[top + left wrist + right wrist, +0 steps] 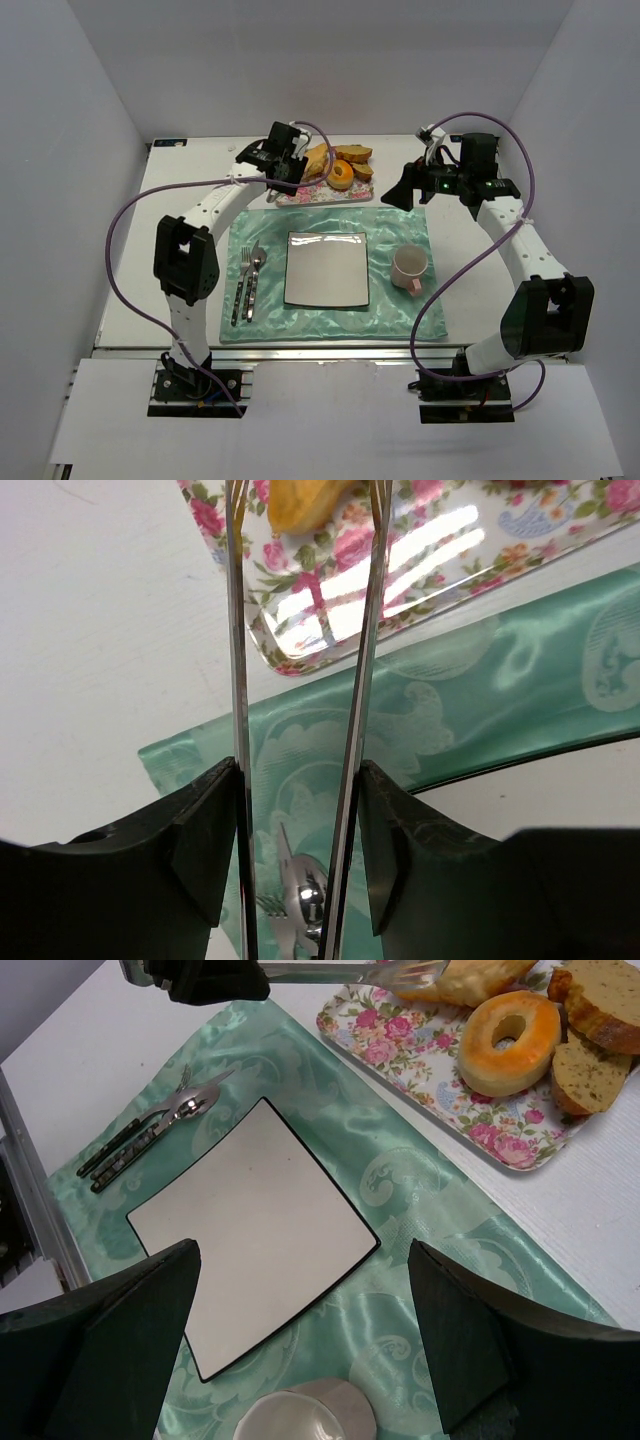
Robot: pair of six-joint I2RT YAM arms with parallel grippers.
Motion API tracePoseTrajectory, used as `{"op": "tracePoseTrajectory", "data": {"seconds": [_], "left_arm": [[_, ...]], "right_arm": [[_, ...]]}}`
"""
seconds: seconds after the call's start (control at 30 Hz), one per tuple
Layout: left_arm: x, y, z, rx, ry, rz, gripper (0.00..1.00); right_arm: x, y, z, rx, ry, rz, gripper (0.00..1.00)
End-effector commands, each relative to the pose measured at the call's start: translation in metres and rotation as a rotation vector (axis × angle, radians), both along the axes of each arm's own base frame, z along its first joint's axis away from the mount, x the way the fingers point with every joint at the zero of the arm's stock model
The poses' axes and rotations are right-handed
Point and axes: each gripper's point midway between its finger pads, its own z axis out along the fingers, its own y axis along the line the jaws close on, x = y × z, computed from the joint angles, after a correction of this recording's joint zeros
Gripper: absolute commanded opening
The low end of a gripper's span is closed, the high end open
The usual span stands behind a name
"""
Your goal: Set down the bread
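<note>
The left gripper's (298,810) jaws pinch metal tongs (236,680), whose blades reach straight ahead and straddle the near end of the bread (300,505). It lies on the floral tray (420,570), its length seemingly running onward. The right gripper (300,1340), jaws spread and empty, is farther off.

Bright, even overhead light fills all 3 views, with faint, soft shadows. 2 white glare streaks cross the glossy floral tray (330,610); the bread (300,505) on it casts no hard shadow. Foreground below the tray is fairly sharp.
</note>
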Motion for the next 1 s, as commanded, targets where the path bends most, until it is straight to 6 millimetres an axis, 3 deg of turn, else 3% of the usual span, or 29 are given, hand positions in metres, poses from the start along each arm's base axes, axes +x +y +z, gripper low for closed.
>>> {"op": "tracePoseTrajectory", "data": {"seconds": [0.0, 0.23, 0.43, 0.73, 0.97], "left_arm": [[0.008, 0.016, 0.033, 0.078, -0.129, -0.002, 0.59], [-0.004, 0.002, 0.019, 0.041, -0.079, -0.107, 0.62], [-0.014, 0.002, 0.013, 0.034, -0.075, -0.143, 0.62], [0.002, 0.007, -0.005, 0.085, -0.076, -0.087, 0.6], [0.017, 0.005, -0.005, 0.095, -0.103, -0.057, 0.59]], "right_arm": [[0.003, 0.001, 0.012, 0.021, -0.039, 0.01, 0.89], [0.007, 0.0, 0.012, 0.02, -0.037, 0.005, 0.89], [0.009, -0.001, 0.011, 0.023, -0.031, 0.006, 0.89], [0.013, -0.001, 0.013, 0.024, -0.032, 0.003, 0.89], [0.014, -0.002, 0.011, 0.025, -0.028, -0.002, 0.89]]}}
